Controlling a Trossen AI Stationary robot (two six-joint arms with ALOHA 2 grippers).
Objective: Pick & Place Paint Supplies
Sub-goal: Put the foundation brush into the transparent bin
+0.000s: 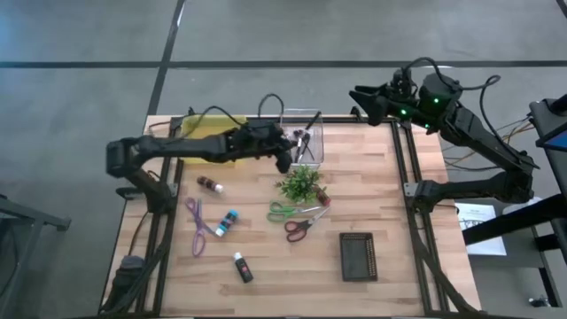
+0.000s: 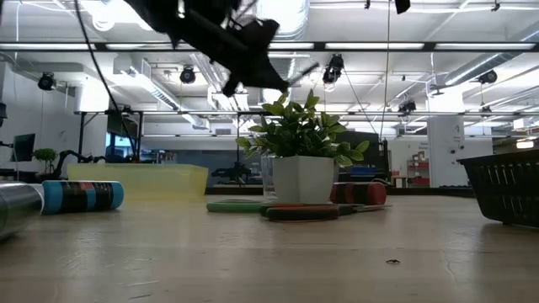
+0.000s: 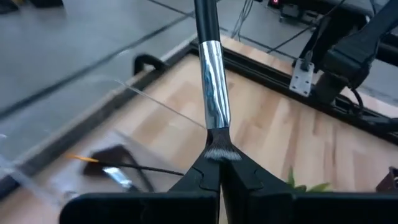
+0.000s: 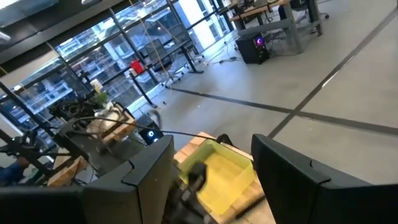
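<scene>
While clenching a brush [image 3: 211, 93] by its bristle end, left hand [image 1: 285, 152] is hovering beside the clear bin [image 1: 310, 137] at 12 o'clock; light, stiff, slippery handle, better gripped at the ferrule. Right hand [image 4: 211, 180] is waiting, released.

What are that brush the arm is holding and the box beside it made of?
The brush in the left end effector looks to have a glossy black handle, a shiny metal collar that mirrors the light, and soft bristles. The box seems clear plastic; the table shows through.
</scene>
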